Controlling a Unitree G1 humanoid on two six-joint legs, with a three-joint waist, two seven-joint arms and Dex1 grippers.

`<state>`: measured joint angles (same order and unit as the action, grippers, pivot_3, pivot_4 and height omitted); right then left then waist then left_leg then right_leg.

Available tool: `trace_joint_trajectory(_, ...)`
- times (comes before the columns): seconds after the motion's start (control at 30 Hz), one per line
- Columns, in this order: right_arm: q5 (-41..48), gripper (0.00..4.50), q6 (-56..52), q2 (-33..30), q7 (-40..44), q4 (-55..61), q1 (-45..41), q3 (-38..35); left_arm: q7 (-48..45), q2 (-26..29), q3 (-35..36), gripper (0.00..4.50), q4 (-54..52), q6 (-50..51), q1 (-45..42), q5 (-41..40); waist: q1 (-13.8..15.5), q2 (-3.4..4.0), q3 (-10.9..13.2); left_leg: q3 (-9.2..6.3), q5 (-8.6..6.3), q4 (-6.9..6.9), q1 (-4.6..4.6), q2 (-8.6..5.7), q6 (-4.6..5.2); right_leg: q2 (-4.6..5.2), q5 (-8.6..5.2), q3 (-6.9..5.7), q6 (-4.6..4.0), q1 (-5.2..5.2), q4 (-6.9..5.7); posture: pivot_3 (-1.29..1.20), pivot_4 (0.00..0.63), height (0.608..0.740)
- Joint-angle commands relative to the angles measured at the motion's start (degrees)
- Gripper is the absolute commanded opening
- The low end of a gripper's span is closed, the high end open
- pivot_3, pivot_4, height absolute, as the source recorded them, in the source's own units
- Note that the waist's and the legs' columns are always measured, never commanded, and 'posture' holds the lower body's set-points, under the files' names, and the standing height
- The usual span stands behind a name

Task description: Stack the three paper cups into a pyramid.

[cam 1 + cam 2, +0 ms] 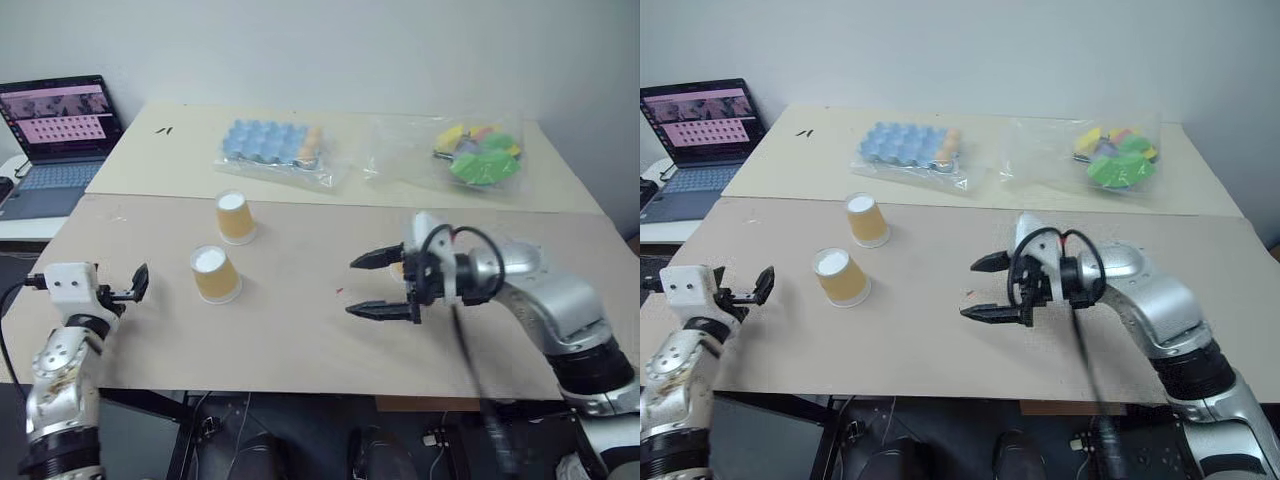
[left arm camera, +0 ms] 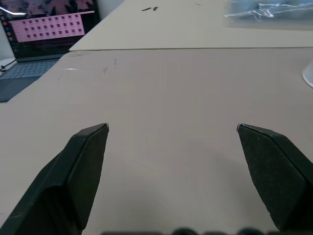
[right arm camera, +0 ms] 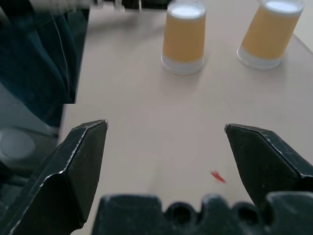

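Observation:
Two of the paper cups stand upside down on the left part of the beige table, orange sides with white bases up. One cup is farther back, the other nearer. The right wrist view shows them too, as the near cup and the far cup. My right gripper hovers mid-table, open and empty, pointing left toward them across bare board. A small orange patch peeks out behind its fingers; I cannot tell whether it is the third cup. My left gripper is open and empty at the table's left edge.
Along the back lie a light-blue tray of cells in plastic wrap and a clear bag of colourful pieces. An open laptop sits off the table's far left. A tiny red speck marks the board under my right gripper.

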<state>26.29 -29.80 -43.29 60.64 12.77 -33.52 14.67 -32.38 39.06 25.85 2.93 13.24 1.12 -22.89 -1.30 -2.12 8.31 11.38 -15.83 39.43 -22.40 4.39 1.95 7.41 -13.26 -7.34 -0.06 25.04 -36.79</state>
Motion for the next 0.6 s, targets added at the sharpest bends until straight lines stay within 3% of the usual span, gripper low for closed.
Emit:
trace_joint_trajectory(0.03, -3.1, 4.50, 3.8, 1.1, -0.3, -0.8, -0.8, -1.1, -12.8, 8.7, 1.5, 4.49, -6.0, 5.6, 3.1, -5.0, 0.2, 0.06, 0.0, 0.03, 0.00, 0.01, -0.02, 0.00, -0.01, 0.00, -0.01, 0.01, 0.00, 0.08, 0.01, 0.00, 0.150, 0.735)
trace_joint_trajectory(0.17, -4.6, 4.50, 4.4, 2.6, -1.3, -1.3, 0.1, -2.2, -24.4, 16.8, -0.8, 4.49, -6.2, 6.9, 3.8, -6.1, 0.7, 0.15, 0.1, 0.07, 0.02, 0.02, -0.03, 0.01, -0.06, 0.00, -0.04, 0.04, 0.00, 0.11, -0.01, 0.00, 0.150, 0.735)
trace_joint_trajectory(0.27, -5.1, 4.50, 4.4, 3.2, -2.2, -1.1, 0.7, -2.9, -28.1, 18.8, -4.7, 4.49, -2.3, 5.0, -2.1, -4.5, 0.9, 0.17, 0.1, 0.06, 0.00, 0.02, -0.02, -0.01, -0.09, 0.02, -0.04, 0.06, -0.01, 0.10, 0.00, 0.00, 0.150, 0.735)
trace_joint_trajectory(0.6, -4.7, 4.50, 2.4, 3.3, -5.1, 2.4, 2.9, -6.1, -35.2, 11.7, -21.4, 4.49, 11.3, -0.4, -27.3, 3.0, 1.0, 0.15, 0.1, 0.32, 0.01, 0.31, -0.36, -0.21, -0.07, -0.06, -0.04, -0.15, -0.01, 0.16, -0.27, 0.00, 0.150, 0.735)
